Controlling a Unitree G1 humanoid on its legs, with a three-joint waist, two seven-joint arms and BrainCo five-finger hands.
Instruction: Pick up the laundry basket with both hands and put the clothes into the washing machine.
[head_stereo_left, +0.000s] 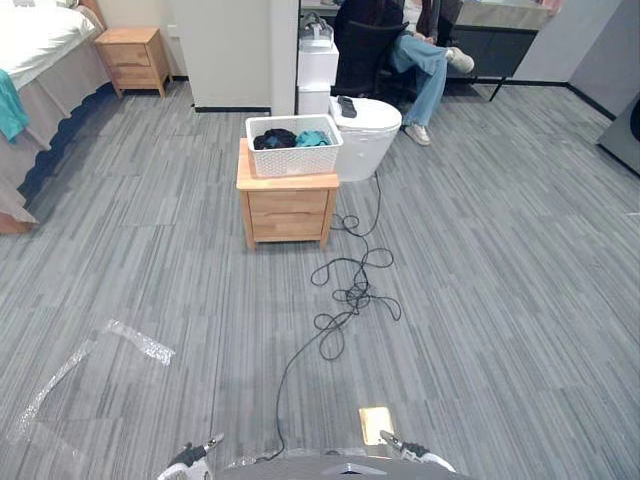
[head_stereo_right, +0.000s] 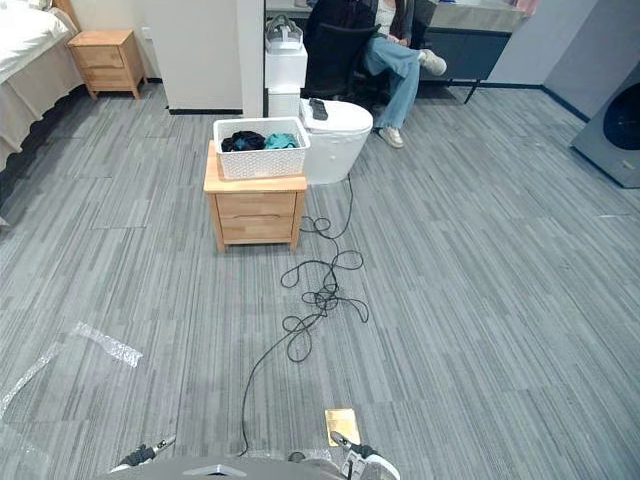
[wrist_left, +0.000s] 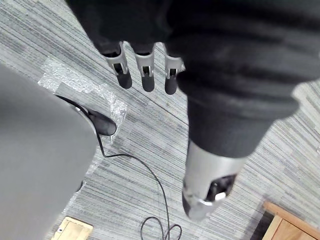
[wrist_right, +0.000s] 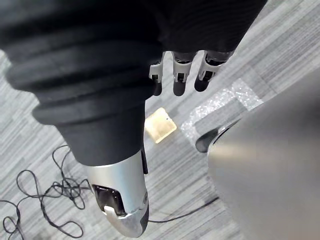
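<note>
Grey floor (head_stereo_left: 480, 300) all round: basket (head_stereo_left: 293, 160) on the nightstand (head_stereo_left: 288, 210), well ahead of left hand (wrist_left: 146, 75) and right hand (wrist_right: 179, 80) (both slack, empty), a touch leftward.

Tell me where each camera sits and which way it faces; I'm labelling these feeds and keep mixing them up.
Left eye view: on the head, facing down and forward at the white perforated plastic laundry basket on the light wooden nightstand.
Right eye view: beside it, same scene.
Left wrist view: on that wrist, along the open left hand to the grey striped floor.
Right wrist view: likewise, right hand.
Both wrist views share the tan square tile.
</note>
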